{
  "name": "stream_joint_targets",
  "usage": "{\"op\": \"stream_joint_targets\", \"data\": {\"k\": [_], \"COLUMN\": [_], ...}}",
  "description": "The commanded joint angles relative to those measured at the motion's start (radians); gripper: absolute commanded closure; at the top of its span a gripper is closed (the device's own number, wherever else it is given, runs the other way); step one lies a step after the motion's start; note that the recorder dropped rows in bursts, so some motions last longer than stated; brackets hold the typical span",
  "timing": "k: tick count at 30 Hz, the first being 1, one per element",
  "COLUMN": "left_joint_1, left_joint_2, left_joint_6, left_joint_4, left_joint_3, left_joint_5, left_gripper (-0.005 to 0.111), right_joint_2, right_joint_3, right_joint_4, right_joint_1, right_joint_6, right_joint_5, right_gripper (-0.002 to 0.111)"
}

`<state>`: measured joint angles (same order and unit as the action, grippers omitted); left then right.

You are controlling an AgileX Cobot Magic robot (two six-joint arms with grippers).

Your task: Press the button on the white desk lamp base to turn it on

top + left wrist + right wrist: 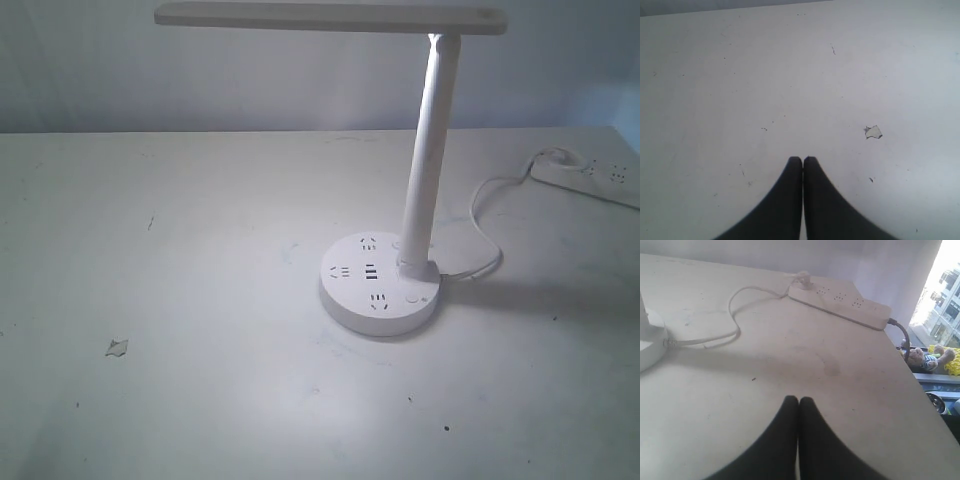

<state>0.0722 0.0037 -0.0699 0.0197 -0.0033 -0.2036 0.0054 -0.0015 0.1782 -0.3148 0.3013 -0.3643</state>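
The white desk lamp base is a round puck with dark socket slots, right of the table's centre in the exterior view. Its slim stem rises to a flat bar head. The small round button lies flush on the base top, just in front of the stem's foot. Neither arm shows in the exterior view. My left gripper is shut with nothing in it, over bare table. My right gripper is also shut and empty, with an edge of the base off to one side.
A long white power strip lies at the table's far right, its cord looping to the lamp base. A small chip marks the tabletop at front left. The right wrist view shows the table's edge with clutter beyond it.
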Motion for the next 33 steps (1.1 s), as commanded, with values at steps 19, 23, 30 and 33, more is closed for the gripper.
{"op": "stream_joint_targets", "data": {"k": [19,23,30,33], "left_joint_1": [-0.005,-0.005,-0.005,-0.005], "left_joint_2": [-0.004,-0.004,-0.004,-0.004], "left_joint_6": [-0.001,-0.001,-0.001,-0.001], "left_joint_4": [0.003,0.003,0.003,0.003], "left_joint_3": [0.003,0.003,0.003,0.003], "left_joint_5": [0.002,0.002,0.002,0.002], "left_gripper": [0.107,0.107,0.107,0.107], "right_joint_2": [-0.005,-0.005,-0.005,-0.005], "right_joint_3": [0.001,0.001,0.001,0.001], "right_joint_4": [-0.153,-0.156,-0.178,-0.178], "right_joint_1": [-0.004,0.005,0.130,0.158], "right_joint_6": [-0.352,-0.350,-0.351,-0.351], "right_joint_5": [0.006,0.006,0.006,0.006], "right_gripper": [0.108,0.108,0.108,0.108]}}
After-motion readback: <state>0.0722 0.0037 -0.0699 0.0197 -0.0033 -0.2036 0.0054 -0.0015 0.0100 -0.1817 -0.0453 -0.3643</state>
